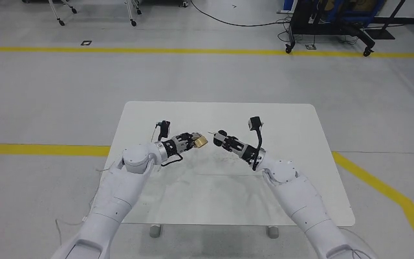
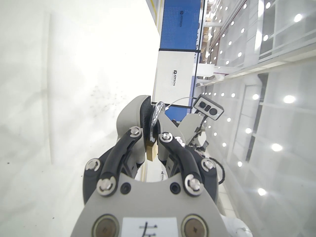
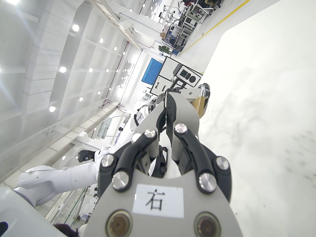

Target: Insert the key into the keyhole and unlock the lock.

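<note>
A brass padlock (image 1: 201, 140) hangs above the middle of the white table (image 1: 291, 129), with my left gripper (image 1: 193, 139) shut on it. In the left wrist view its brass body (image 2: 151, 152) and silver shackle (image 2: 156, 117) sit between the dark pads. My right gripper (image 1: 220, 136) faces the padlock from the right, a short gap away. Its fingers (image 3: 184, 109) are pressed together, and the key between them is almost wholly hidden. A thin tip (image 1: 210, 133) pokes toward the lock. The right wrist view has the padlock (image 3: 199, 104) just beyond the right fingertips.
The table's near edge (image 1: 213, 223) lies close to the robot. Yellow floor lines (image 1: 194, 50) run behind and beside the table. Wheeled stands (image 1: 132, 13) and a dark cart (image 1: 330, 26) are far back on the floor.
</note>
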Robot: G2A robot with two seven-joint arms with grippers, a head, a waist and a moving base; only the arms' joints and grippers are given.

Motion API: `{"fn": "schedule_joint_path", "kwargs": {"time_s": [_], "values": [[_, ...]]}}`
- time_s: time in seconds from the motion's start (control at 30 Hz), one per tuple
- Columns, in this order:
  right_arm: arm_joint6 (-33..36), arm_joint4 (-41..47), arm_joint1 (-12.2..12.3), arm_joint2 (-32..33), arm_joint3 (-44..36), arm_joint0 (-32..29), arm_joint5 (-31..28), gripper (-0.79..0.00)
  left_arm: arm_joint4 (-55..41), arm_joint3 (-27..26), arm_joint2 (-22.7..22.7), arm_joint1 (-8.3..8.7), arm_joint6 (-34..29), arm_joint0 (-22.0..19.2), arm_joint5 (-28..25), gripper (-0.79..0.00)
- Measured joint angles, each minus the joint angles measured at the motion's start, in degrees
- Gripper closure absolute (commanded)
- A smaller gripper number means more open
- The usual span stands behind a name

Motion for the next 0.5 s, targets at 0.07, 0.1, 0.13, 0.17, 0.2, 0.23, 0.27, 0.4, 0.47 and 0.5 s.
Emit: {"fn": "schedule_joint_path", "kwargs": {"time_s": [0.07,0.1,0.13,0.17,0.2,0.23,0.27,0.4,0.47,0.5], "values": [[-2.4,-0.9,-0.2,-0.5,-1.2,-0.5,1.6,0.0,-6.1,0.4,-1.2,-0.28,-1.1,0.7,0.3,0.0],[-3.2,-0.9,-0.3,-0.8,-1.7,-0.7,2.1,0.0,-8.0,0.7,-1.8,-0.31,-1.2,0.8,0.2,0.0],[-4.0,-0.8,-0.4,-1.0,-2.4,-1.0,2.5,0.0,-9.8,1.1,-2.4,-0.33,-1.0,0.9,-0.1,0.0],[-4.4,-0.7,-0.4,-1.2,-2.8,-1.1,2.6,0.0,-11.1,1.4,-2.9,-0.34,-1.0,1.1,-0.5,0.0],[-4.8,-0.7,-0.5,-1.4,-3.2,-1.3,2.7,0.0,-11.9,1.5,-3.3,-0.35,-0.9,1.1,-1.0,0.0],[-5.3,-0.9,-0.6,-1.7,-3.7,-1.5,2.7,0.0,-12.3,1.6,-3.6,-0.34,-0.8,1.2,-1.9,0.0],[-6.0,-1.2,-0.7,-1.9,-4.1,-1.6,2.8,0.0,-12.4,1.6,-3.7,-0.34,-0.6,1.3,-2.4,0.0],[-10.3,-3.3,-1.1,-3.0,-5.6,-2.3,4.6,0.0,-13.0,1.2,-4.2,-0.39,0.4,1.7,-4.5,0.0],[-12.0,-3.3,-1.3,-3.6,-7.0,-2.8,6.5,0.0,-13.9,0.9,-4.8,-0.39,1.1,2.1,-5.7,0.0],[-12.5,-3.3,-1.4,-3.8,-7.7,-3.0,7.1,0.0,-14.2,0.7,-5.2,-0.36,1.4,2.3,-6.4,0.0]]}}
